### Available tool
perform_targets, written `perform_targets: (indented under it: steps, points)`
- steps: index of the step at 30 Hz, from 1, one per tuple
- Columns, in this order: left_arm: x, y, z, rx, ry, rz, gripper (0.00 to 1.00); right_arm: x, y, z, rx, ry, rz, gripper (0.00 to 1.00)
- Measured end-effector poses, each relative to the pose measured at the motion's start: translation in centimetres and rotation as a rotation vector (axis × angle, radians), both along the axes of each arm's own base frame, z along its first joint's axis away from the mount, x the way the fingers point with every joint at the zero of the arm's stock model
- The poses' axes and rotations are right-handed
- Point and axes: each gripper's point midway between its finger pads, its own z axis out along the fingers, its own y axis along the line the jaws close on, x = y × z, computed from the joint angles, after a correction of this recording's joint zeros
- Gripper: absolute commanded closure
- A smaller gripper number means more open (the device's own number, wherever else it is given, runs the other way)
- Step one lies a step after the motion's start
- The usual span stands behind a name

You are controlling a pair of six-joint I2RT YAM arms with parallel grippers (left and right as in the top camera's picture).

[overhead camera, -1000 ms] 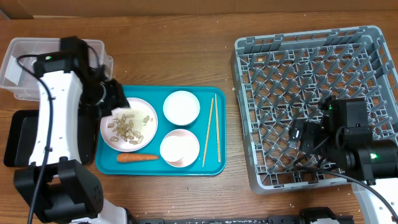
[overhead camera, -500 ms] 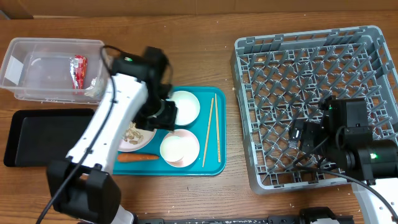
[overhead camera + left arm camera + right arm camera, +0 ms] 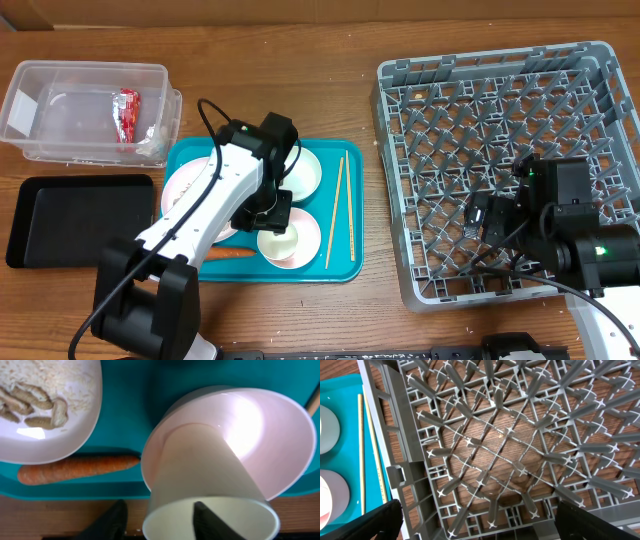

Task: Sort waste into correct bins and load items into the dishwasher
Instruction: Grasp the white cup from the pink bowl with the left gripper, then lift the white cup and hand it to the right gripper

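Overhead, a brown wood-grain table (image 3: 300,100) carries a clear round-cornered tub (image 3: 60,90) with the crumpled red-and-silver wrapper (image 3: 128,112) inside, a matte black tray (image 3: 60,215), a glossy teal serving tray (image 3: 200,152) and, at right, the grey grid-floored rack (image 3: 440,90) of upright pegs. On the teal tray the smooth white cup (image 3: 200,475) lies tipped in the shiny pinkish bowl (image 3: 270,435), beside the orange carrot (image 3: 75,469) and the white plate (image 3: 65,446) of beige shell-like scraps (image 3: 30,405). The left gripper (image 3: 159,510) is spread, one finger inside the cup's mouth and the other clear of its wall, clamping nothing, while the right gripper (image 3: 477,510) hangs wide apart and empty over the rack floor.
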Motion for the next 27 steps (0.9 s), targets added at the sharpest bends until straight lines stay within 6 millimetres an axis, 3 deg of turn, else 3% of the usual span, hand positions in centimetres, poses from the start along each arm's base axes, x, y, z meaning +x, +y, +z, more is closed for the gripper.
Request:
perform_targets:
  steps: [3,5,14,20,24,27]
  points:
    - [-0.3,0.1,-1.1,0.001,0.0,0.003,0.77,0.0,0.0,0.0,-0.001,0.002,-0.001,0.0]
    - [-0.5,0.2,-1.7,0.004,0.004,0.007,0.96,0.0,0.0,0.0,-0.001,0.001,0.0,0.0]
    - [0.0,0.1,-1.3,-0.011,-0.009,0.015,0.96,0.0,0.0,0.0,-0.001,0.001,0.0,0.0]
    - [2.3,-1.0,2.9,-0.144,-0.044,0.018,0.96,1.5,0.0,0.7,-0.002,-0.067,-0.006,0.0]
    - [4.9,-4.4,6.8,-0.451,-0.107,-0.023,0.96,3.8,0.5,2.2,0.027,-0.18,-0.004,0.0]
    - [5.8,-7.0,9.7,-0.724,-0.142,-0.069,0.96,6.1,3.4,4.1,0.136,-0.292,0.138,0.0]
